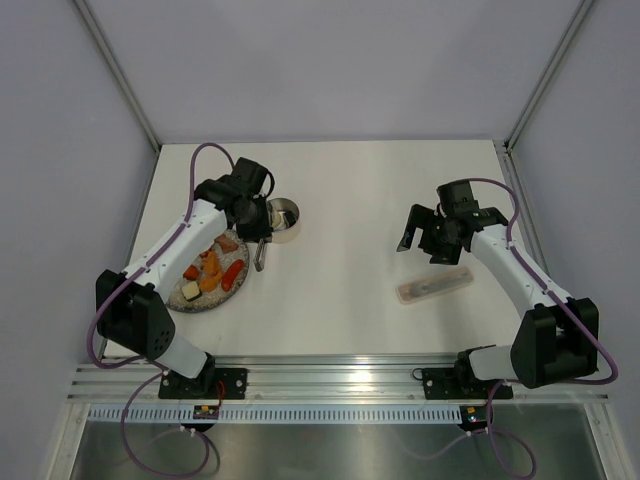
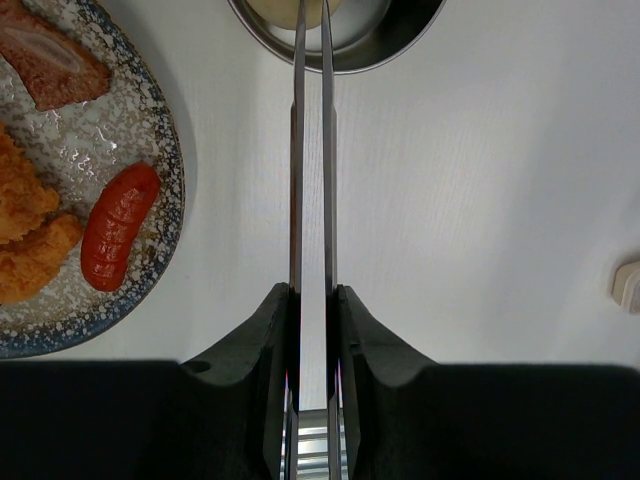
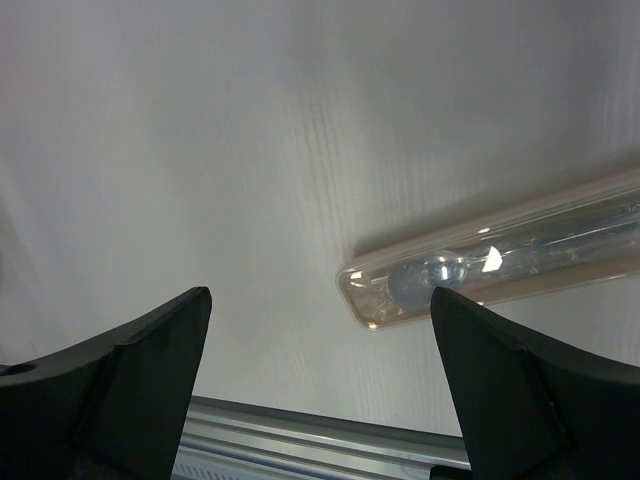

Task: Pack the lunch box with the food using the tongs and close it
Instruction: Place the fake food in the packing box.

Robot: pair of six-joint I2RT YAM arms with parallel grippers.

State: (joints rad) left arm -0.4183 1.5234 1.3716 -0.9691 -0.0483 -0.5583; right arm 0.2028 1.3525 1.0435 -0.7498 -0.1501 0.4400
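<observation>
So tongs [image 2: 327,150] in L hand [image 2: 312,300]; tips over box [image 2: 400,45]

A round, speckled grey glazed plate [image 1: 183,303] with a bluish rim lies on the near left of the white table [image 1: 350,200]. A long, narrow translucent plastic case [image 1: 433,286] lies slanted, well apart on the right. A ribbed aluminium rail [image 1: 340,372] runs along the near edge.

Bright, even light here, shadows soft and faint. White worktop [image 1: 340,200] looks slightly washed out, tongs [image 2: 329,180] throw glare streaks, and the plastic case [image 3: 500,258] looks a bit soft up close.
</observation>
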